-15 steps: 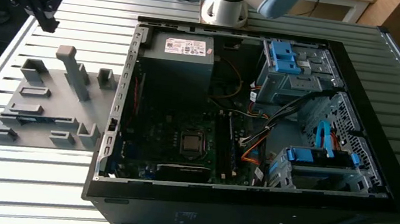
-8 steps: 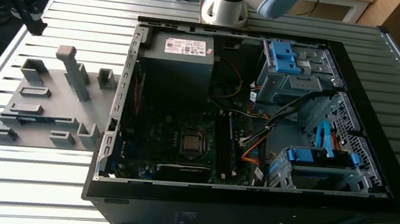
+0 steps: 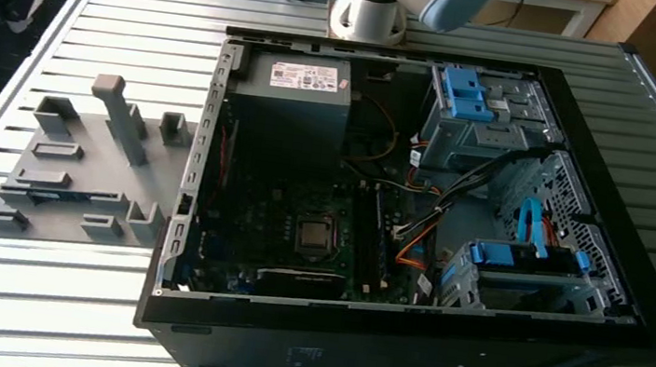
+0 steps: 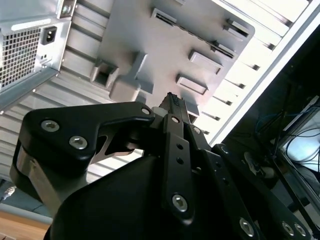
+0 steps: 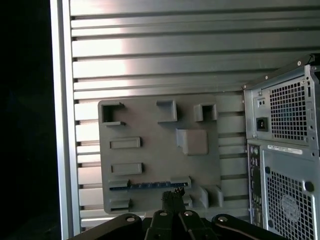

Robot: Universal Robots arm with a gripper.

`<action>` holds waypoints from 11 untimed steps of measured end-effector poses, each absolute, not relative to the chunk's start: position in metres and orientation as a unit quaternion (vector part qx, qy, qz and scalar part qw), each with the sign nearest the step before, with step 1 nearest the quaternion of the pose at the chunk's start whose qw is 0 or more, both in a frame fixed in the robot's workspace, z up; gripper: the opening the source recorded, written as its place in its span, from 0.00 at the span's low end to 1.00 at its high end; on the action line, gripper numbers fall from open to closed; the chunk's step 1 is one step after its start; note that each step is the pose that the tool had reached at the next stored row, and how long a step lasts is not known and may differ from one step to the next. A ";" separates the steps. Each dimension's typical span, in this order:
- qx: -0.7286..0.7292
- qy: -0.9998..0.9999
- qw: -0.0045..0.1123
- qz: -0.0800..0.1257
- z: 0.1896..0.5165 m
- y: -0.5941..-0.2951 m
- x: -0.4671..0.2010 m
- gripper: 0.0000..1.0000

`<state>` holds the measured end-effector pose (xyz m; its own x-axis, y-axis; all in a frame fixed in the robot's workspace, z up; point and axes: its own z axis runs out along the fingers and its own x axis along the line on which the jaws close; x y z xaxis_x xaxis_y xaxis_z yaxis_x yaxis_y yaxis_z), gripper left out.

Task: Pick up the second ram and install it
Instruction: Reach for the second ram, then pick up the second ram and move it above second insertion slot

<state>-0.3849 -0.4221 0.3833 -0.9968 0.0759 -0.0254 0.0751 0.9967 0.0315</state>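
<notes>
Gripper (image 5: 172, 194), jaws together, hovers above second ram (image 5: 145, 185) lying in grey tray (image 5: 150, 155).

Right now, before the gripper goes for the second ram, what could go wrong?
The second ram lies low between raised blocks of the grey tray. A skewed descent by the gripper could strike them. Loose cables lie inside the open case and might snag the stick.

Tray blocks (image 5: 118, 183) partly hide the second ram (image 5: 150, 185).
</notes>
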 end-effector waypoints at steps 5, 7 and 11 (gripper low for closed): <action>0.038 0.999 0.013 0.015 0.383 -0.423 -0.397 0.11; 0.038 0.999 0.013 0.015 0.383 -0.423 -0.397 0.11; 0.038 0.999 0.013 0.015 0.383 -0.423 -0.399 0.11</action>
